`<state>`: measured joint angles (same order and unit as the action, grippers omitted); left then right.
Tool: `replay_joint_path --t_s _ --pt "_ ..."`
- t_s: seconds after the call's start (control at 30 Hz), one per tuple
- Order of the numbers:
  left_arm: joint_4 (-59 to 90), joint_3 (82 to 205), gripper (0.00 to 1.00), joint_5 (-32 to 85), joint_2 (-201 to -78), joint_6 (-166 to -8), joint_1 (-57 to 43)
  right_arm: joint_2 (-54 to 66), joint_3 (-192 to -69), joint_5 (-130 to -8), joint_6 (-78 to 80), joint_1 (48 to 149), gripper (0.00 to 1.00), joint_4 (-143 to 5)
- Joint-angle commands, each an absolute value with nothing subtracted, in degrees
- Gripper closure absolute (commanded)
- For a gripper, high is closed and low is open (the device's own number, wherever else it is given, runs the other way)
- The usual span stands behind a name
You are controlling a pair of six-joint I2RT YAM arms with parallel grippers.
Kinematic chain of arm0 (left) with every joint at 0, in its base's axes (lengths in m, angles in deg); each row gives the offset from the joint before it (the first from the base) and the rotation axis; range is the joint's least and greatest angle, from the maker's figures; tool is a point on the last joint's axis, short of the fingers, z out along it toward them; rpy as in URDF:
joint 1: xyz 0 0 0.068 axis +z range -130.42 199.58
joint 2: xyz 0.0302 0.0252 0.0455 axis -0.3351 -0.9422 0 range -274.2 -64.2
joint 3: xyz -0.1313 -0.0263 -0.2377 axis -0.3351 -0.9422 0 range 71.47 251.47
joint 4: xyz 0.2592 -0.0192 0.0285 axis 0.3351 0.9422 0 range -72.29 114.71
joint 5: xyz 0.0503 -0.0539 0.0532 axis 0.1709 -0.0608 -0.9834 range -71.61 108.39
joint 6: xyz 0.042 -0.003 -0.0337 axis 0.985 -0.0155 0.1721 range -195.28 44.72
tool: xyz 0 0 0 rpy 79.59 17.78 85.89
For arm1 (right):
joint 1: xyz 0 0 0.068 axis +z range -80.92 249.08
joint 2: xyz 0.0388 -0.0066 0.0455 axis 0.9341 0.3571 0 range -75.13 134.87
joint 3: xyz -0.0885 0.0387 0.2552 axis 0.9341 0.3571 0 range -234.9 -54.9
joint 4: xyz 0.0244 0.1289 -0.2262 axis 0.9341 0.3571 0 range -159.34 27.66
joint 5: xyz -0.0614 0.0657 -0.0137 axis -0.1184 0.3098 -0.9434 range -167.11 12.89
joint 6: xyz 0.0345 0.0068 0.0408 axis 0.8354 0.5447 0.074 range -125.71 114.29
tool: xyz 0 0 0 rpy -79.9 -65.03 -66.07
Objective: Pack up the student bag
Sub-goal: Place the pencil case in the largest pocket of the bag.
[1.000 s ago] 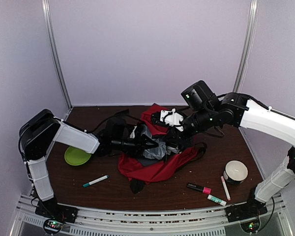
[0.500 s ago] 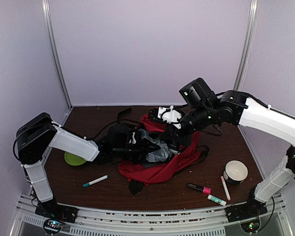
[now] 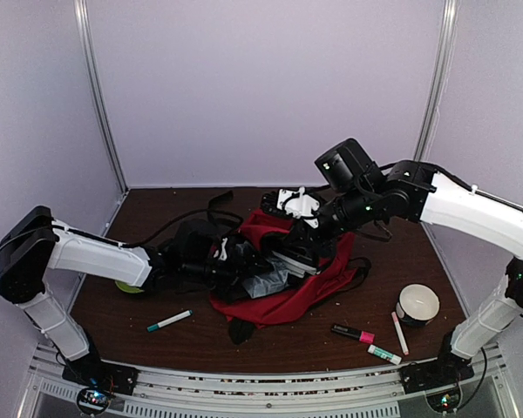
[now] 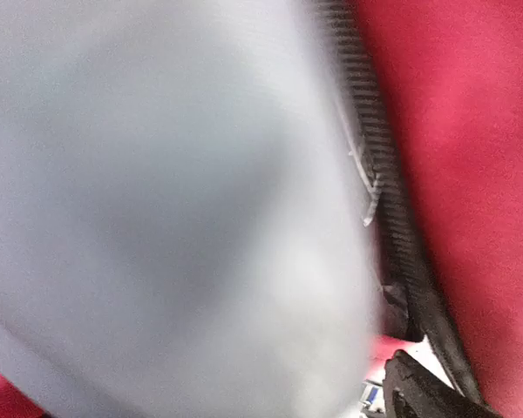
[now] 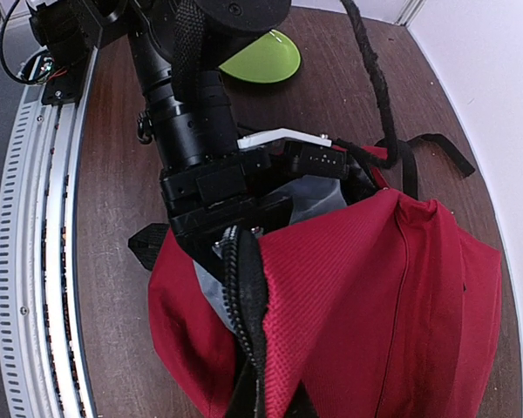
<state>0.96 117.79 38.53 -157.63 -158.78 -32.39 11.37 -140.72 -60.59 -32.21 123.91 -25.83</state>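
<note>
The student bag (image 3: 288, 300) lies crumpled at mid-table, red with a black zipper (image 5: 244, 287). My right gripper (image 3: 310, 237) is shut on the bag's zipper edge and holds the mouth up; in the right wrist view the red fabric (image 5: 375, 296) and zipper run down into its jaws. My left gripper (image 3: 231, 261) sits at the bag's mouth, open. A grey pouch (image 3: 266, 280) lies in the mouth just ahead of it. This pouch (image 4: 157, 218) blurs most of the left wrist view; only one dark fingertip (image 4: 418, 392) shows, far right.
A green bowl (image 5: 266, 57) sits half under the left arm. A green-capped marker (image 3: 169, 320) lies front left. Front right are a pink marker (image 3: 353, 333), a green marker (image 3: 384, 353), a pale pen (image 3: 400, 333) and a white bowl (image 3: 417, 303).
My left gripper drew back leftward and the grey pouch came with it; the pouch stays in the bag's mouth. The right gripper lifted the bag's edge slightly and keeps hold.
</note>
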Motion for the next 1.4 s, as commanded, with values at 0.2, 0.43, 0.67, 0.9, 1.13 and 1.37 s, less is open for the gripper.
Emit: replay_joint_path --t_s 0.2,0.43,0.67,0.9,1.13,1.37 --pt "7.9 117.2 0.12 40.3 -157.6 -151.6 -29.9 11.1 -137.5 -57.9 -30.6 124.1 1.0 -29.7" --pt "15.1 120.0 0.25 37.1 -156.8 -135.8 -29.1 11.9 -137.5 -56.6 -30.5 124.0 1.0 -29.8" --pt "11.8 133.9 0.36 44.2 -170.1 -130.2 -29.5 13.3 -139.3 -54.1 -29.6 124.0 1.0 -28.7" --pt "11.2 136.2 0.36 50.8 -175.4 -131.2 -30.2 11.4 -136.9 -53.6 -29.5 123.9 1.0 -29.5" --pt "16.5 129.2 0.24 49.1 -164.8 -125.6 -30.2 9.1 -134.3 -54.5 -30.6 122.7 0.87 -28.6" --pt "26.9 124.3 0.21 43.4 -154.5 -119.9 -30.2 3.7 -128.1 -53.0 -33.8 119.4 0.49 -24.9"
